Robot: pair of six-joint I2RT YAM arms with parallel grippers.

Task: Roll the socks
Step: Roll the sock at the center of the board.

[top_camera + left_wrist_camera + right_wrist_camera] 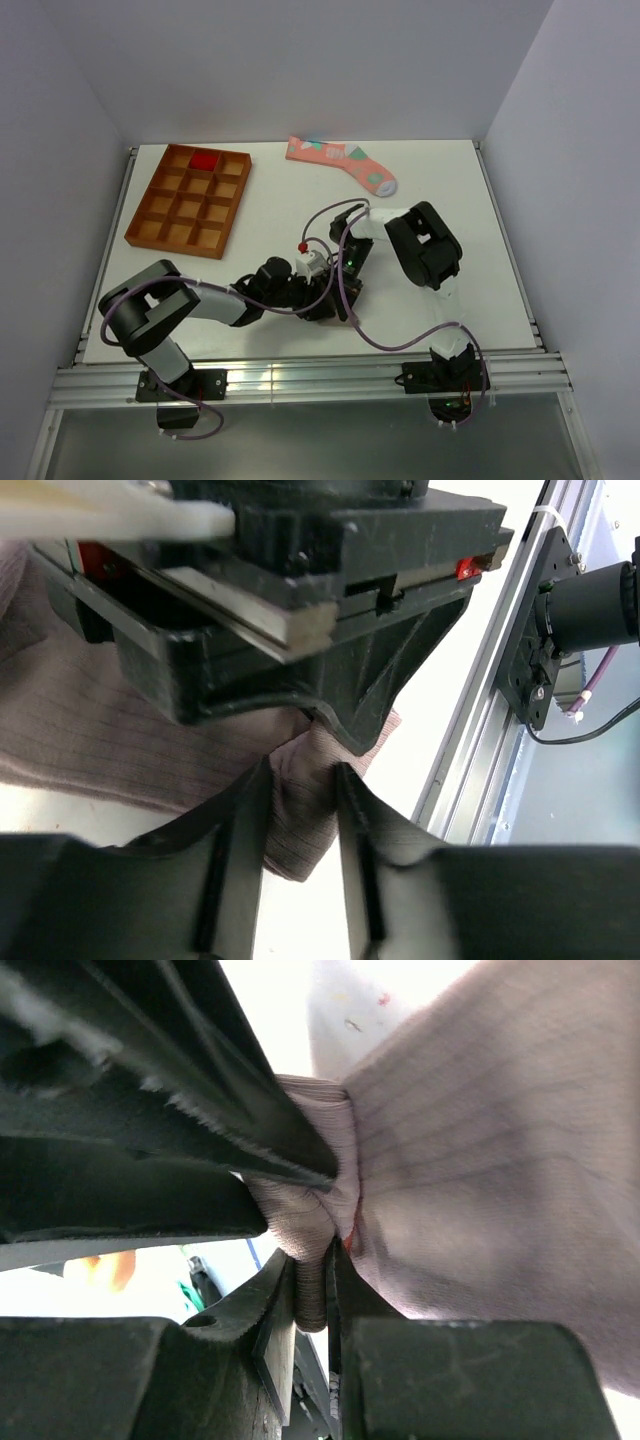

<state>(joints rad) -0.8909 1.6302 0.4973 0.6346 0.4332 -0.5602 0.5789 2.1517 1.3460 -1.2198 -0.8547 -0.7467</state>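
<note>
A grey-brown ribbed sock (110,730) lies on the white table between both grippers. My left gripper (298,785) is closing on a bunched end of it, with fabric filling the gap between its fingers. The right gripper (318,1260) is shut on a thin fold of the same sock (500,1160). In the top view both grippers meet at mid-table, the left gripper (305,297) close beside the right gripper (335,285), and they hide this sock. A salmon-pink sock (340,165) with teal and white patches lies flat at the back. A red sock (204,160) sits in a tray compartment.
A brown wooden tray (190,205) with several compartments stands at the back left. An aluminium rail (300,380) runs along the near table edge, close to the left gripper's side. White walls enclose the table on three sides.
</note>
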